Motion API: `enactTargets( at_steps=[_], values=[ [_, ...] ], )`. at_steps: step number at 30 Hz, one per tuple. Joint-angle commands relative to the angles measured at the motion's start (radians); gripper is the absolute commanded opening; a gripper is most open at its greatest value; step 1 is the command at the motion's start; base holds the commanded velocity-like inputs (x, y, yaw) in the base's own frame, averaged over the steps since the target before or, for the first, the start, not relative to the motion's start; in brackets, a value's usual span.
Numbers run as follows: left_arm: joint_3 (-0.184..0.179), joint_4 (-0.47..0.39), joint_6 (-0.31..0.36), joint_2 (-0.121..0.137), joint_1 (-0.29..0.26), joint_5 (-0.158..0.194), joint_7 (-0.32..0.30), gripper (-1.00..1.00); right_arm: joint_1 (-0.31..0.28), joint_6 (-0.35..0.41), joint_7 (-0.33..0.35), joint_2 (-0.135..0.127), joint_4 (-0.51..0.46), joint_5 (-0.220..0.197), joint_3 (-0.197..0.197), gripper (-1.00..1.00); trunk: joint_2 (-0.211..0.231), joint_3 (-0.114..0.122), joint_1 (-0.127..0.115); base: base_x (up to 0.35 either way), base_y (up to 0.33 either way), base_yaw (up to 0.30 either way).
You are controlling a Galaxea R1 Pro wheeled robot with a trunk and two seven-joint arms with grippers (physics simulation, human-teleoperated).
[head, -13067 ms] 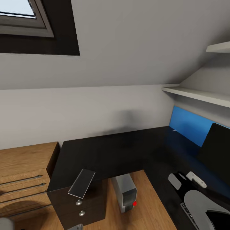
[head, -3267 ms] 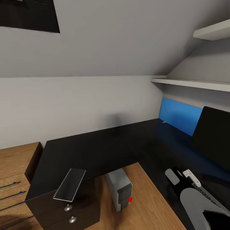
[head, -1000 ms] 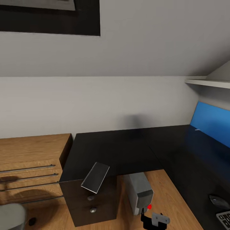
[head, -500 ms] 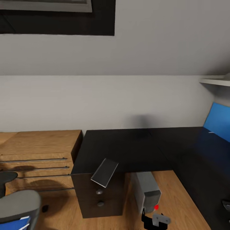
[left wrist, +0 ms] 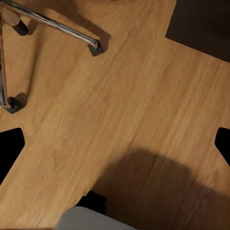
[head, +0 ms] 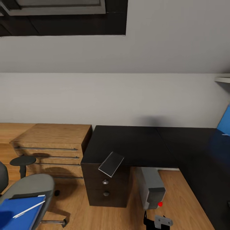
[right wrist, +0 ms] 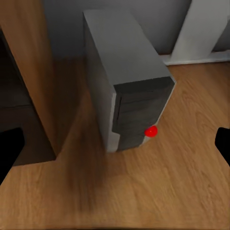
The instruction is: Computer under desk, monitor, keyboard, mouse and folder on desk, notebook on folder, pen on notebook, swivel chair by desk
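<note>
Head view: desk black top, mostly bare at this end; a small notebook sits tilted half over the front edge above the drawers. Computer stands on the floor under the desk, just beside the drawer unit, red light on its front. Chair at lower left, well apart from the desk, with the blue folder lying on the seat and a thin pale pen resting on top of the folder. Wooden chest of drawers touches the desk's left side.

Right gripper shows at the bottom edge, low near the computer; in the right wrist view the computer fills the middle and dark finger tips sit at both side edges, so the fingers look spread, holding nothing. Left wrist view looks down at floor and the chair's chrome legs; dark tips at both sides again, so likely spread and empty, though little of the fingers is visible.

Step in hand, as I judge it: robot is turning toward the chair to fetch the folder. Computer part looks done. Next move calls for driving closer, lowering an arm over the seat, and dealing with the pen first or keeping the folder level so the pen won't roll off. Notebook's overhang is a slip risk.
</note>
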Motion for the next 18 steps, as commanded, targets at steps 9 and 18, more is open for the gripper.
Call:
enactTargets(
  at_steps=[9,18],
  values=[
    [-0.007,0.0,-0.016,0.001,-0.001,0.011,0.006,1.0,-0.001,-0.001,0.0,0.0,0.004,0.0,0.01,1.0,-0.001,-0.011,0.0,-0.006,-0.011,0.209],
    [-0.006,0.0,-0.016,0.001,-0.001,0.012,0.006,1.0,-0.001,-0.001,0.023,0.0,0.007,0.001,0.011,1.0,-0.001,-0.021,0.0,0.0,0.0,0.21]
  ],
)
